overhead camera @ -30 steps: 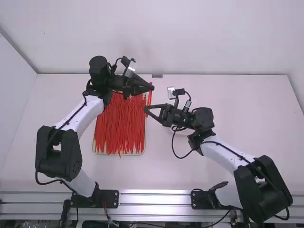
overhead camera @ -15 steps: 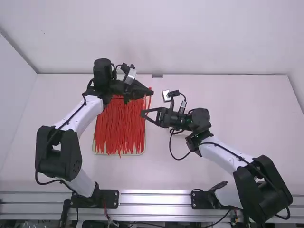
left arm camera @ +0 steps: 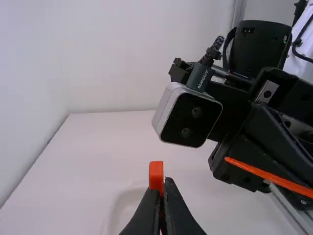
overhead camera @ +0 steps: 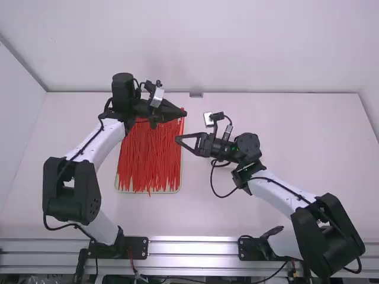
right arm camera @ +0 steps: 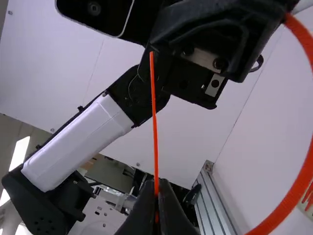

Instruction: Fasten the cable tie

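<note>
One red cable tie (overhead camera: 182, 125) is held between both grippers above the far right corner of the tray. My left gripper (overhead camera: 182, 112) is shut on its square head (left arm camera: 155, 175), which sticks up from the closed fingertips (left arm camera: 168, 205). Just below it in the high view, my right gripper (overhead camera: 177, 140) is shut on the tie's thin strap (right arm camera: 153, 122). The strap runs up toward the left gripper (right arm camera: 220, 44) and bends round in a loop (right arm camera: 305, 93). In the left wrist view the strap (left arm camera: 264, 172) crosses the right gripper's black body.
A flat beige tray (overhead camera: 148, 191) heaped with several red cable ties (overhead camera: 148, 157) lies under and left of the grippers. White table stretches to the right (overhead camera: 308, 136) and left (overhead camera: 65, 130). A wall stands behind the far edge.
Both grippers dipped slightly while keeping hold of the tie. The left wrist turned and the right gripper stayed close to the left one.
</note>
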Motion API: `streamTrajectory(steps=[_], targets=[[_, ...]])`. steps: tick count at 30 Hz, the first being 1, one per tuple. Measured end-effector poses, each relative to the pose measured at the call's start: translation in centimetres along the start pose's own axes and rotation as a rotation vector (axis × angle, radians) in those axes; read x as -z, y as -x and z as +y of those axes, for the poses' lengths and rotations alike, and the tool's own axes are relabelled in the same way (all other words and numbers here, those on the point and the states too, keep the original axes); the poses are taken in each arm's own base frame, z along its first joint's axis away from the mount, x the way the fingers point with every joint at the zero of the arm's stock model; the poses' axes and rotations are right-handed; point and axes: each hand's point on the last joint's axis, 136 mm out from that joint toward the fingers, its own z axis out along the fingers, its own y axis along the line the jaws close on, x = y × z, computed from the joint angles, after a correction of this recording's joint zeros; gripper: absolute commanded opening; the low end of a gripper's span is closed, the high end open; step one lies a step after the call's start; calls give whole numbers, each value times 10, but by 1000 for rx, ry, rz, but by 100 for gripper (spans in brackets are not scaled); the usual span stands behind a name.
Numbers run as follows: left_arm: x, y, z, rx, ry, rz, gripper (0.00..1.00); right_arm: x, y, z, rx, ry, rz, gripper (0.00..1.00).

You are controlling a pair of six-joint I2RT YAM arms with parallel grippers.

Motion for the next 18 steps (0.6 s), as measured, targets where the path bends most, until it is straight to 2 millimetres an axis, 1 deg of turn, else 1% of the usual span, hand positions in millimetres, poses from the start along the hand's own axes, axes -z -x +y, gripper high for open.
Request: streamTrajectory(steps=[9,18], targets=[[-5,2,-2,-63,-13,-2,1,1,3,-1,2,-3,-11,0],[-5,-9,-5,-73,-14,-3,1,4,8,-3,2,-12,-27,0]])
